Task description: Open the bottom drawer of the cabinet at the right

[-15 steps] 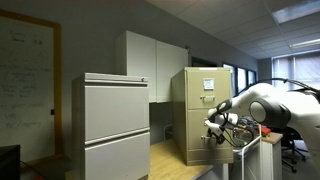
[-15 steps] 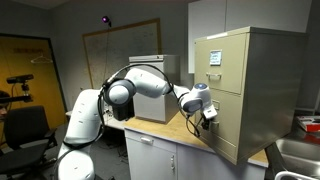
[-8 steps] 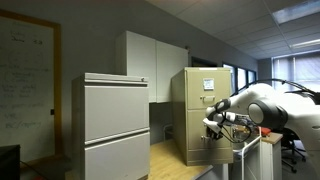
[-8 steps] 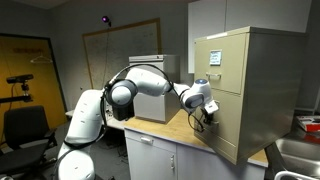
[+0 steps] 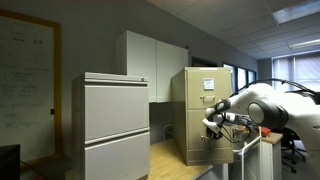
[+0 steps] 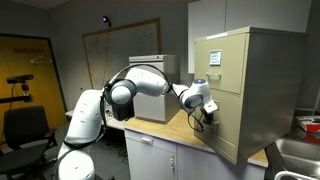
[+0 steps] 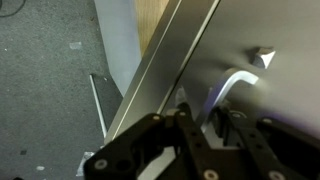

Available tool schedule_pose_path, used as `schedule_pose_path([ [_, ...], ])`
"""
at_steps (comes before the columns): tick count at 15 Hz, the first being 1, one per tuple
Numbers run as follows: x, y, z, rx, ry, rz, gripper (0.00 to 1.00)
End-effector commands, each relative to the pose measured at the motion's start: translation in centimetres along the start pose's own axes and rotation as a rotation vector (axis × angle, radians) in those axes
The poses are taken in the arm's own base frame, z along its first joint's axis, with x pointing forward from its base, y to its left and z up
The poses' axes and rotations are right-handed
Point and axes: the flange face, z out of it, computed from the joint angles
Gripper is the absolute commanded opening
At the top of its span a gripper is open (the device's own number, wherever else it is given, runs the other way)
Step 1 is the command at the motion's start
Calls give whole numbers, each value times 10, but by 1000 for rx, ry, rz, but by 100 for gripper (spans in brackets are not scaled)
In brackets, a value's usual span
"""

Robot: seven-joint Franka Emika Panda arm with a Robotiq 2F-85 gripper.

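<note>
One worktop (image 6: 180,128) carries at its end one beige cabinet (image 6: 245,90) with two drawer fronts, where one arm (image 6: 150,82) sets its one hand (image 6: 206,114) pinching the bottom drawer's (image 6: 222,128) single handle (image 7: 235,85) — the grasp looks made, but next the fingers open again to re-grip the handle.

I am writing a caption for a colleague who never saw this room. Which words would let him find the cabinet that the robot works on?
Look at the wooden countertop. On it, where the white robot arm reaches, stands a tall narrow beige metal filing cabinet. Unlike the wider light-grey cabinet, it shows a white label card high on its front.
</note>
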Motion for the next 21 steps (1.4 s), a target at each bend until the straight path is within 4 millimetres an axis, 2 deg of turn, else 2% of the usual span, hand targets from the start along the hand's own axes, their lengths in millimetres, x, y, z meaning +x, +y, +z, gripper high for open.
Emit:
schedule_pose_path([
  [1,-35,50,20,-85,-109,-32,7],
  [3,-31,57,19,-29,-112,-20,3],
  [12,-36,86,19,210,-168,104,2],
  [21,-27,106,21,342,-262,245,2],
])
